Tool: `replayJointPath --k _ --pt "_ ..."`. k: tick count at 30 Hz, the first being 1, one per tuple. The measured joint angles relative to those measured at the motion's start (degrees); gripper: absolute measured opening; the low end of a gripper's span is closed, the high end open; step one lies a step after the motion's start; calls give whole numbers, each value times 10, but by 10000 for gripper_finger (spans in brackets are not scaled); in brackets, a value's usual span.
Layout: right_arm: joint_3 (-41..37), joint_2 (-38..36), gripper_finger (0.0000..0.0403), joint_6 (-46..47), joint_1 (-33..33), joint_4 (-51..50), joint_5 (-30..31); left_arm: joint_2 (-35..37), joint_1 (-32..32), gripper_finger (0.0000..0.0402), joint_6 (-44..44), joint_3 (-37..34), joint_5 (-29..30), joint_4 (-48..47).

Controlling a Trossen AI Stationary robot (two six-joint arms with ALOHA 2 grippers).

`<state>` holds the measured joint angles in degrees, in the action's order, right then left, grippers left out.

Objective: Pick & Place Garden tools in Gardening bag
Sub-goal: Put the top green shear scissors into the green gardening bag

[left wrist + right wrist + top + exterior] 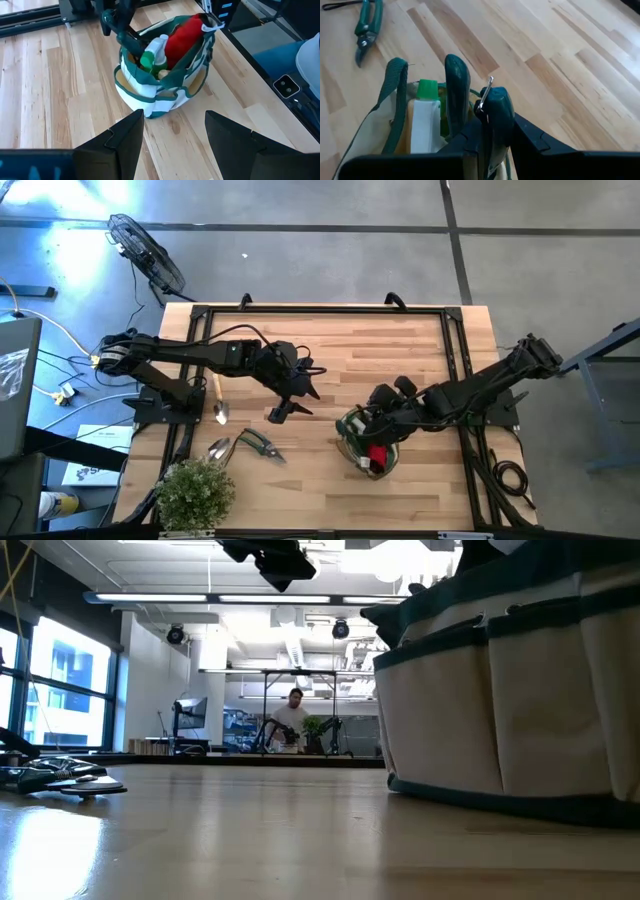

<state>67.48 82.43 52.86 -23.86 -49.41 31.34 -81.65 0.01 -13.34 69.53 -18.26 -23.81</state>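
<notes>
The gardening bag (362,442) stands on its base on the table's right half, holding a green-capped white spray bottle (152,51) and a red piece (181,35). My right gripper (377,418) hovers over the bag's mouth, shut on dark-green-handled pruners (470,100). My left gripper (293,402) hangs open above the table's middle, left of the bag, with nothing between its fingers (125,135). A wooden-handled trowel (218,402), a silver scoop (218,448) and a second pair of pruners (260,445) lie flat at the near left. My right gripper pinches the pruners between its two fingers, slanting down from the table's right side. The two handle ends (456,75) reach beyond the fingertips and point down into the bag's mouth beside the spray bottle. The gripper's own body hides the place of contact. The pruners are clear of the table.
A bushy potted plant (195,492) stands at the near left corner. A black frame (320,310) runs round the table's edges. Bare wood lies between the bag and the loose tools. A person (292,718) is in the room far beyond the table.
</notes>
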Motion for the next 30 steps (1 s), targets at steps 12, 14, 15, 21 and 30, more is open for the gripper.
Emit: replayJointPath --k 12,14,15,21,30 --pt "11 -2 54 38 0 -45 11 0 0 205 -1 0 0 -4" --pt "20 -2 54 48 -2 -57 -4 0 0 205 -1 0 0 -4" --pt "26 -2 54 52 -4 -63 -11 0 0 205 -1 0 0 -4" --pt "76 -2 54 54 -36 -82 -24 0 0 205 -3 0 1 -4" --pt "101 1 54 46 -56 -89 -41 0 0 205 -4 0 13 -5"
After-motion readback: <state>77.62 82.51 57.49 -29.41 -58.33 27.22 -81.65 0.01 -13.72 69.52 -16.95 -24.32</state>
